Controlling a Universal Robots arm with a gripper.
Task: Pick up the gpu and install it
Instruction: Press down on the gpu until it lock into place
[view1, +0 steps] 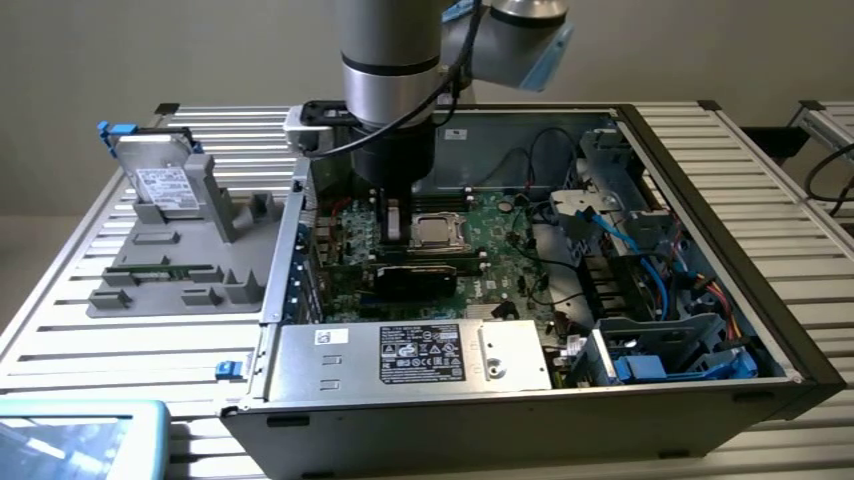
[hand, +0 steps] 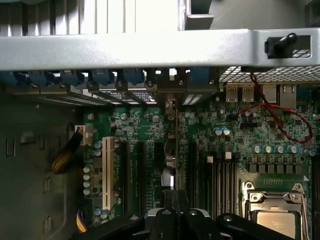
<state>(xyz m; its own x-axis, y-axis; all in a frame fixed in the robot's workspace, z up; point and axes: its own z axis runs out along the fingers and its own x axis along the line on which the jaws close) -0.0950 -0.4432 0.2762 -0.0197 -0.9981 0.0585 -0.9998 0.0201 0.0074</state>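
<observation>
My gripper reaches down into the open computer case, over the green motherboard and just to the exterior view's left of the CPU socket. It is shut on nothing, above the gpu, a thin card standing upright. In the wrist view the gpu shows edge-on, running from the gripper toward the case's rear wall. It stands among the black expansion slots, its metal end bracket at the rear openings. Whether the card is seated in a slot cannot be told.
A grey fixture outside the case at the exterior view's left holds a silver hard drive and a narrow green memory stick. The power supply fills the case front. Blue cables and drive bays crowd the right side.
</observation>
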